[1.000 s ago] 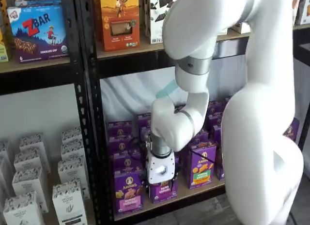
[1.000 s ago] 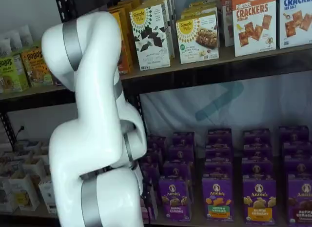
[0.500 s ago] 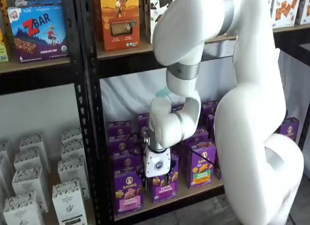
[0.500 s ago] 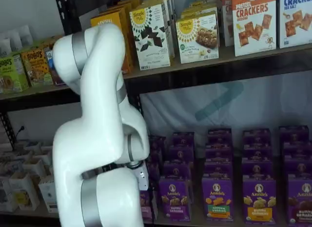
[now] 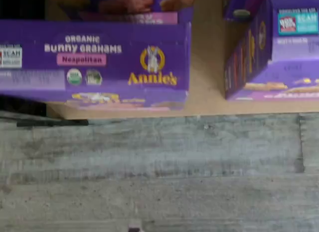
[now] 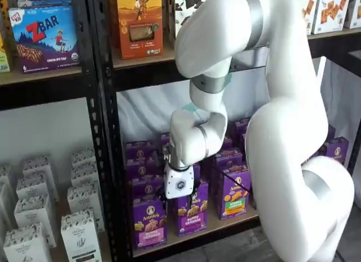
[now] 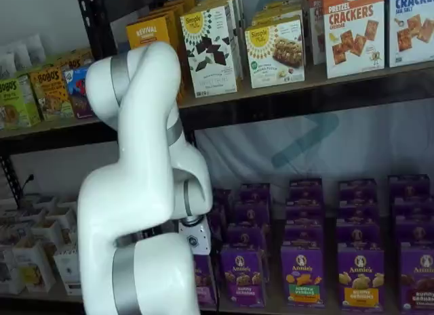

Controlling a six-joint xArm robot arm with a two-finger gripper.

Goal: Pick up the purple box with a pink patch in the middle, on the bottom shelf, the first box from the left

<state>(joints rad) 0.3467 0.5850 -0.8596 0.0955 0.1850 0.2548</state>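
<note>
The purple box (image 6: 149,221) stands upright at the left end of the front row on the bottom shelf (image 6: 223,223), with a pink band across its lower front. The wrist view looks down on its top (image 5: 99,62), which reads "Bunny Grahams" with a pink "Neapolitan" label, at the board's front edge (image 5: 207,100). My gripper (image 6: 181,201) hangs in front of the row, just right of and above that box. Its fingers are open. In a shelf view the arm covers most of the box (image 7: 203,281).
A carton with a purple band (image 6: 192,212) and one with a green and orange band (image 6: 234,195) stand to the right. More purple cartons fill the rows behind. A black perforated upright (image 6: 104,160) is at the left. White cartons (image 6: 79,228) sit on the neighbouring rack. Grey floor (image 5: 159,172) lies below.
The arm has swung left and the gripper has shifted left and slightly down, from in front of the purple-band carton toward the pink-band box.
</note>
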